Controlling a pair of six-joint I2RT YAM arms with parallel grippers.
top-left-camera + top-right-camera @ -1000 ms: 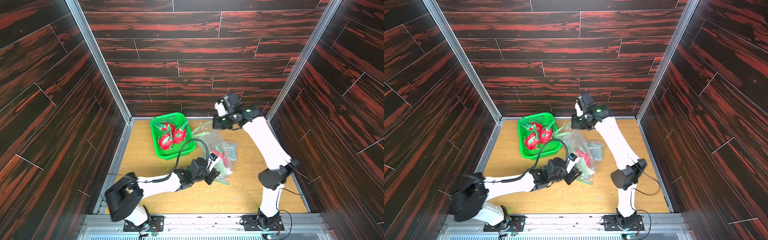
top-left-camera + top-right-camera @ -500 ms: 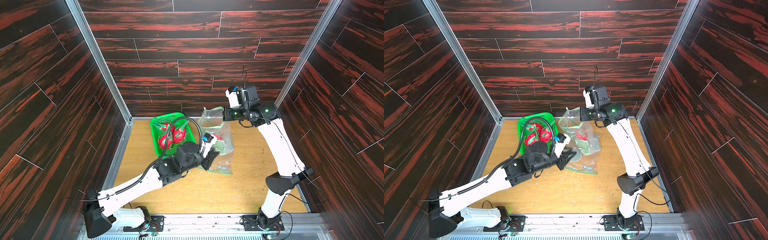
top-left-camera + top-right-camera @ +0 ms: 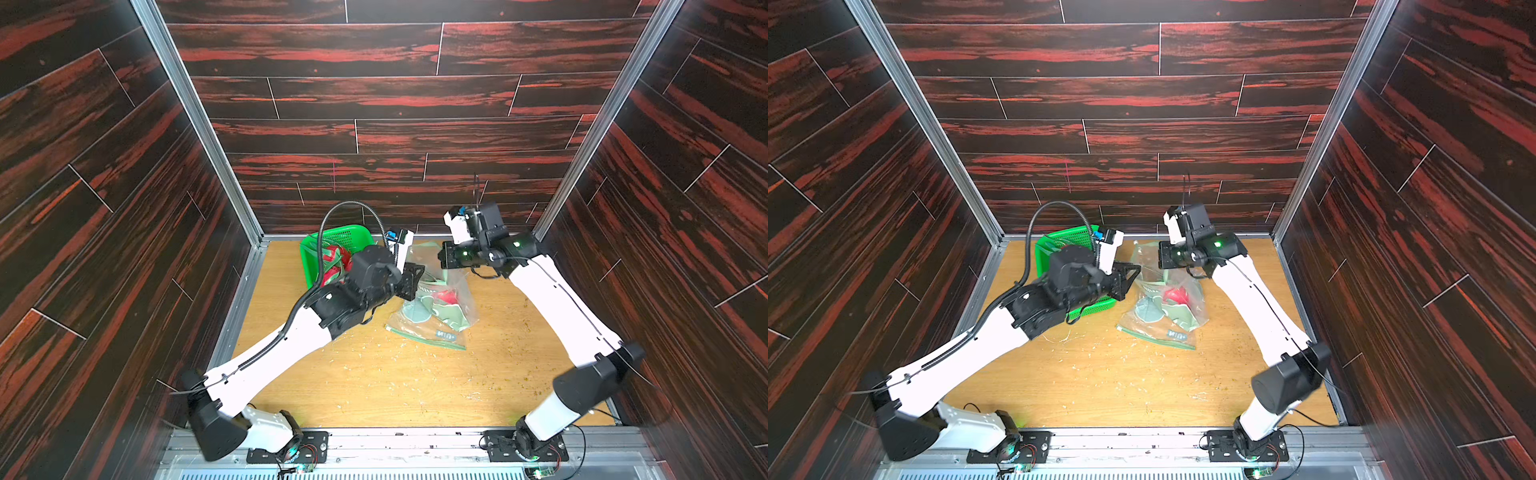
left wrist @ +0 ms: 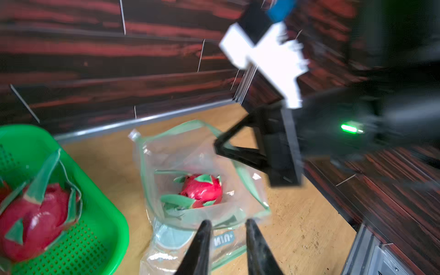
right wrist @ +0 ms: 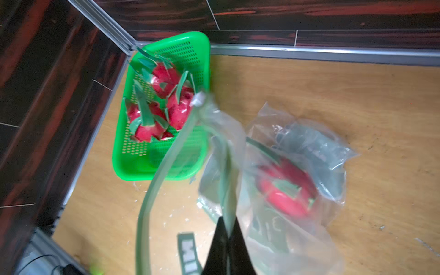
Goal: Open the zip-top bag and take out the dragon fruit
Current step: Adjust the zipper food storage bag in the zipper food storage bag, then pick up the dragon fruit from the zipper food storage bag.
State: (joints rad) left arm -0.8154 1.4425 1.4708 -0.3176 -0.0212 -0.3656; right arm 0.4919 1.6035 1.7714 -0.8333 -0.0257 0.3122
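Dragon fruit (image 4: pixel 201 190) sits inside zip-top bag (image 4: pixel 188 152); right gripper (image 5: pixel 228 222) pinches its lifted edge; left gripper (image 4: pixel 227 223) parted, empty, just above.

The mouth of the bag (image 4: pixel 190 154) gapes clear before the left hand (image 4: pixel 226 222); the right hand (image 4: pixel 217 145) blocks its far rim, the basket (image 4: pixel 119 226) one flank.

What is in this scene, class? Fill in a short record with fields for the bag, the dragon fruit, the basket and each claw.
bag: clear zip-top, mouth open, bottom on the table, rim lifted
in bag: one dragon fruit
basket: green, near the bag, holds three other fruits
right claw: shut on the bag's rim
left claw: open, empty, at the bag's mouth
task state: bag open, fruit inside not yet out
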